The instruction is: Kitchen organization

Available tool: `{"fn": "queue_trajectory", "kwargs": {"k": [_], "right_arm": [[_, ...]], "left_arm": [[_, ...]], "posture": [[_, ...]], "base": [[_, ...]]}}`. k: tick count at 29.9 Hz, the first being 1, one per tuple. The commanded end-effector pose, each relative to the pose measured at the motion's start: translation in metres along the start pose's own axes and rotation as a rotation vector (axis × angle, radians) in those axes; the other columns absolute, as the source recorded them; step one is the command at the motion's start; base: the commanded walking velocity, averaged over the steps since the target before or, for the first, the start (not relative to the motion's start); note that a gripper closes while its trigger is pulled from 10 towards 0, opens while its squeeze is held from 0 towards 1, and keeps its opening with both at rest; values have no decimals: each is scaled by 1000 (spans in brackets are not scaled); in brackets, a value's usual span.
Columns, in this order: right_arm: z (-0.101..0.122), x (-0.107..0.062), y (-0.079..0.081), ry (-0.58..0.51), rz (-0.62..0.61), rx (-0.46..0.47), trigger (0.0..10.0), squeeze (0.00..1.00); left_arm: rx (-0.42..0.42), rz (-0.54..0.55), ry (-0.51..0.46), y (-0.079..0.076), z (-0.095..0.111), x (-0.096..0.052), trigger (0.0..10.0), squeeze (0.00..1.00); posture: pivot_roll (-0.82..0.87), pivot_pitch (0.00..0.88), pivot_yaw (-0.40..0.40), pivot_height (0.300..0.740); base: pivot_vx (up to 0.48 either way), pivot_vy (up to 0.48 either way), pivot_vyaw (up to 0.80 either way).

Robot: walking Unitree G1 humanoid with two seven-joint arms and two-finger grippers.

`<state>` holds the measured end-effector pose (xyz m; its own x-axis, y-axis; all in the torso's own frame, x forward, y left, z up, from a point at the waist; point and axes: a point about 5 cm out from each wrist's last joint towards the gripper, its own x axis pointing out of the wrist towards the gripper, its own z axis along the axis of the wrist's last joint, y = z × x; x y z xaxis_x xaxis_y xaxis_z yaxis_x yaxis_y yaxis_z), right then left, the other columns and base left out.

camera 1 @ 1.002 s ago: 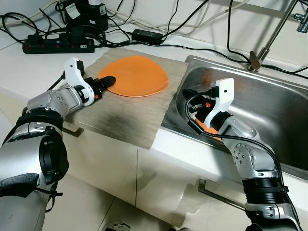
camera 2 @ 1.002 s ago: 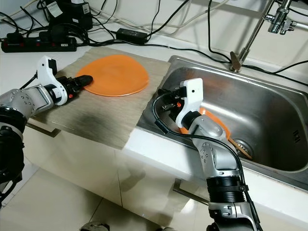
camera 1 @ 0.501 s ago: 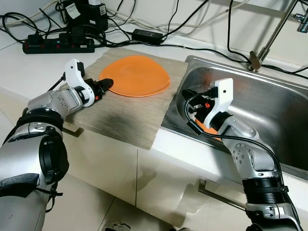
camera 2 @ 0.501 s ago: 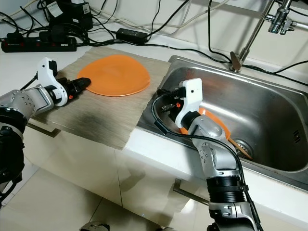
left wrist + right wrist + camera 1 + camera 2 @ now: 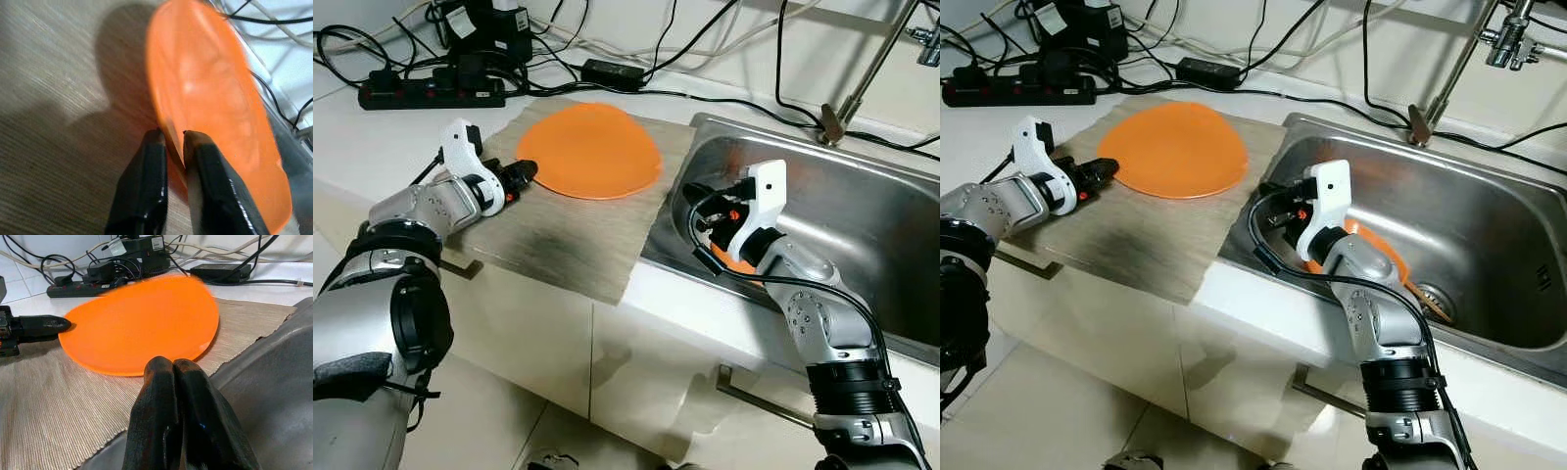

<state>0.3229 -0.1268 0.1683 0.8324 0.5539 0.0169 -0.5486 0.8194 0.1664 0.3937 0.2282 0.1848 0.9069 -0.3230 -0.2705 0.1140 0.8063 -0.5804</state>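
**Left end effector gripping plate rim over mat**

The orange plate (image 5: 588, 152) was held tilted over the beige mat (image 5: 558, 230) on the worktop (image 5: 372, 137), beside the sink (image 5: 862, 211). The left end effector (image 5: 175, 147) was clamped on the plate's near rim. The right end effector (image 5: 175, 377) hovered above the sink, fingers pressed together, holding nothing.
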Motion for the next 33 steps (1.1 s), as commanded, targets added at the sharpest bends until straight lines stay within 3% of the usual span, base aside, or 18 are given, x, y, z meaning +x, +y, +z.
{"fn": "queue_trajectory", "kwargs": {"k": [1, 3, 7, 11, 13, 15, 19, 33], "right_arm": [[-1, -1, -4, 15, -17, -8, 10000, 0], [-1, -1, -5, 12, -21, -9, 10000, 0], [1, -2, -5, 2, -29, -9, 10000, 0], [17, 0, -6, -93, -67, 20, 10000, 0], [22, 0, -6, -126, -72, 34, 10000, 0], [40, 3, -4, -229, -80, 85, 10000, 0], [47, 5, -5, -273, -89, 130, 10000, 0], [40, 13, -12, -257, -142, 238, 10000, 0]], "left_arm": [[2, 16, 4, 2, -3, 1, 0, 0], [-25, 2, -66, 1, 3, 0, 0, 0], [-38, -10, -93, 0, 7, -1, 0, 0], [-100, -79, -190, -8, 24, -4, 0, 0], [-113, -97, -196, -10, 26, -4, 0, 0], [-140, -154, -197, -17, 29, -5, 0, 0], [-168, -185, -198, -22, 29, -4, 0, 0], [-265, -276, -201, -37, 35, -7, 0, 0]], "posture": [[-23, 0, -37, 740], [-22, 0, -38, 740], [-20, 0, -38, 740], [-17, 0, -37, 740], [-12, 0, -39, 740], [-8, 0, -37, 740], [-2, 0, -37, 740], [5, 0, -35, 740]], "base": [[0, 0, 0], [0, 0, 0], [0, 0, 0], [0, 0, 0], [0, 0, 0], [0, 0, 0], [0, 0, 0], [0, 0, 0]]}}
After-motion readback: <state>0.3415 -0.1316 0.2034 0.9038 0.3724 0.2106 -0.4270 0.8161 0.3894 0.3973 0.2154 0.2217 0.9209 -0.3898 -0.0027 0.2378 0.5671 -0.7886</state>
